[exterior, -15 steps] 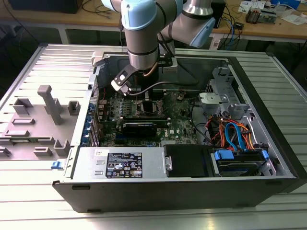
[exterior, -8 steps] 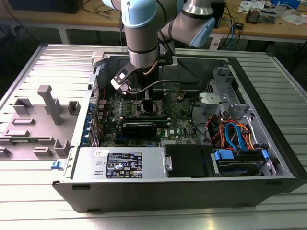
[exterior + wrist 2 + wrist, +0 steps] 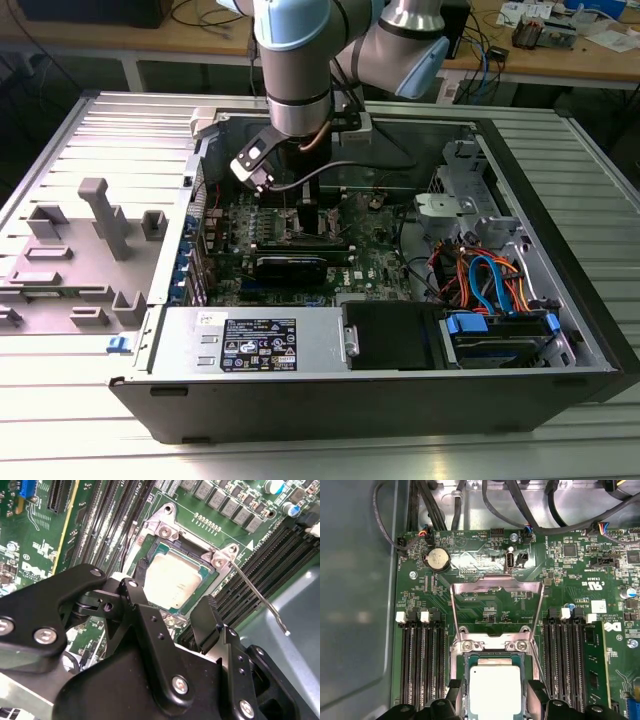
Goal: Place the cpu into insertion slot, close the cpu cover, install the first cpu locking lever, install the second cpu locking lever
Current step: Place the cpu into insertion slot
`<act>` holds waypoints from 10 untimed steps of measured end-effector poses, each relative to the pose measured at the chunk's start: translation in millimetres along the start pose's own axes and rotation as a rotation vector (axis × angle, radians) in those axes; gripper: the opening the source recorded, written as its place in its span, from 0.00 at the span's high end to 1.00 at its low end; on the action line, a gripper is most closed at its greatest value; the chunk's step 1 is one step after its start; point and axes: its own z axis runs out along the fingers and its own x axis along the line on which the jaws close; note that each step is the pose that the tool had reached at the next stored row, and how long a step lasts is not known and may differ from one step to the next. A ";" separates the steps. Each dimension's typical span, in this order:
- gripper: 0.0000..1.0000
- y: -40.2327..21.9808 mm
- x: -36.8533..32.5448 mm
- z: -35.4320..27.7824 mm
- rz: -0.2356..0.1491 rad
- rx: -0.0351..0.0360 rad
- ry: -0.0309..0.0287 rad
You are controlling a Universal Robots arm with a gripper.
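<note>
A round silver coin battery (image 3: 436, 559) sits on the green motherboard (image 3: 560, 575) beyond the tool (image 3: 496, 689). Long black memory slots (image 3: 422, 665) flank the tool on both sides. Blue and orange cables (image 3: 487, 280) lie well apart from it.

Room lies open above the cpu (image 3: 495, 692); memory slots (image 3: 420, 670) hem both flanks, with the lifted cpu cover (image 3: 496, 582) and a thin locking lever (image 3: 260, 599) close by.

Arm (image 3: 300, 60): silver-grey tubular housings, pale blue joint caps.
Cable (image 3: 335, 167): thin, black, curving off the wrist.
End effector (image 3: 170, 597): matte black linked bars, rounded pivots.
Screws (image 3: 180, 684): silver, round-headed, set into the bars.
</note>
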 end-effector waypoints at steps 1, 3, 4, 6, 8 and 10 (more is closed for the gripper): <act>0.38 0.2 0.0 -1.4 0.000 0.0005 0.0000; 0.38 1.0 0.0 -4.7 0.000 0.0020 -0.0001; 0.39 1.9 0.0 -7.7 0.000 0.0052 -0.0002; 0.45 4.2 0.1 -10.2 0.000 0.0148 -0.0002; 0.58 6.5 0.0 -11.6 0.000 0.0294 -0.0003; 0.64 7.7 0.0 -11.5 0.000 0.0350 -0.0003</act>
